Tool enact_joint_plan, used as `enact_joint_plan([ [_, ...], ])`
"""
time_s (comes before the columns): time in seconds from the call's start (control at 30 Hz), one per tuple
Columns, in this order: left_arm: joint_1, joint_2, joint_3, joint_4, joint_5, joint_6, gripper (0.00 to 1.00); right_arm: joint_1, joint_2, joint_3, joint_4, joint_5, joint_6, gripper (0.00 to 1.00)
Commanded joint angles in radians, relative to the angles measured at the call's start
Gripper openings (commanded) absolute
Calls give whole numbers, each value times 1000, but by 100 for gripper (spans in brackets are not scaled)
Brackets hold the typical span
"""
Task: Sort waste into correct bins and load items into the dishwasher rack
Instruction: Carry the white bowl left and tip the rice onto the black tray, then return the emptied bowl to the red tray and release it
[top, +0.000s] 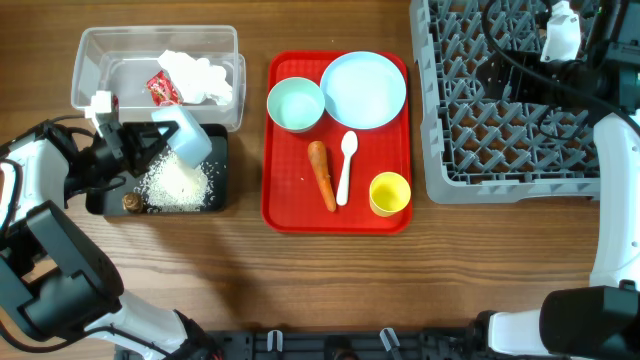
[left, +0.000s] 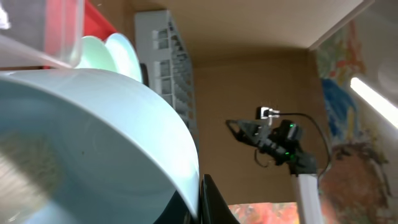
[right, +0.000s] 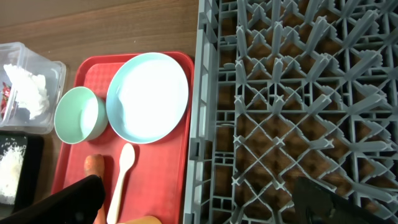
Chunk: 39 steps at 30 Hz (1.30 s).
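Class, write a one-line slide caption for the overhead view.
Left hand tips a bowl of rice into the black tray.

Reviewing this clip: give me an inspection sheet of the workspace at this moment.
Surface: wooden table.
Job's things: tissue and wrapper in clear tub; rice and brown lump in black tray; bowl, plate, spoon, carrot, cup on red tray; rack empty.
Clutter: nothing seen.
Grippers: left gripper tips second bowl over black tray; right gripper over rack edge, empty.
Cables: black cable across rack.
Surroundings: beige wall, second arm in left wrist view.
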Motion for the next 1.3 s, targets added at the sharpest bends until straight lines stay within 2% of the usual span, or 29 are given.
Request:
enact_joint_plan([
  [0.0, 6, 0, -5, -6, 73, 20, 4, 0, 8, 0, 0, -18, 12, 100],
  [0.73, 3, -6, -5, -4, 72, 28, 4, 0, 8, 0, 3, -19, 12, 100],
  [0.97, -84, -158, 17, 5, 42, 102, 4, 0, 8, 0, 6, -19, 14, 100],
  [1.1, -267, -327, 48, 126, -152, 64, 4, 0, 8, 0, 15, -19, 15, 100],
  [1.17, -367, -374, 48, 219, -320, -73, 4, 0, 8, 0, 15, -19, 15, 100],
  [1.2, -436, -393, 48, 277, -460, -183, 4, 0, 8, 0, 14, -19, 16, 100],
  [1.27, -555, -406, 48, 350, -682, -310, 4, 0, 7, 0, 14, -19, 16, 100],
])
